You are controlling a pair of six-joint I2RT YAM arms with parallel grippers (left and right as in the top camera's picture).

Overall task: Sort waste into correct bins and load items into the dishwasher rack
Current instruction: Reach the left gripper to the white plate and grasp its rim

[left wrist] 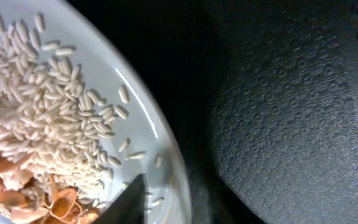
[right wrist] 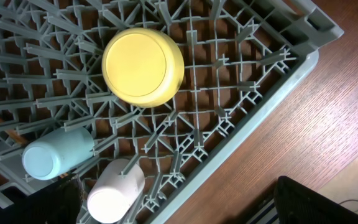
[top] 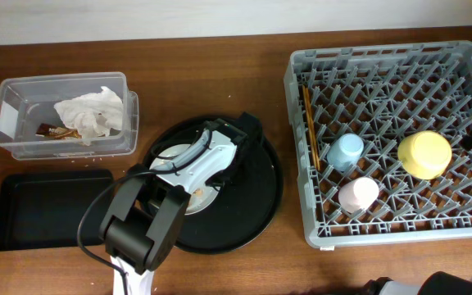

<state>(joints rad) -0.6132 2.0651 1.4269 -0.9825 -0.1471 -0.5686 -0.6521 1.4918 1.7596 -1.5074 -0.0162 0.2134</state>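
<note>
The pale plate (top: 197, 195) lies on the large round black tray, mostly under my left arm. In the left wrist view the plate (left wrist: 138, 118) carries white rice grains (left wrist: 42, 106) and beige-brown scraps (left wrist: 23, 202). My left gripper (left wrist: 160, 202) has one finger inside the plate's rim and is closing on it. The grey rack (top: 301, 164) holds the chopsticks (top: 309, 123), the light-blue cup (top: 347, 152), the pink cup (top: 357, 195) and the yellow bowl (top: 424, 154). My right gripper (right wrist: 188, 208) is open and empty over the rack.
The clear tub (top: 23, 90) at the back left holds the white napkin (top: 95, 111) and the brown wrapper (top: 56, 130). The flat black tray (top: 43, 209) lies in front of it. The round black tray (top: 252, 197) sits mid-table.
</note>
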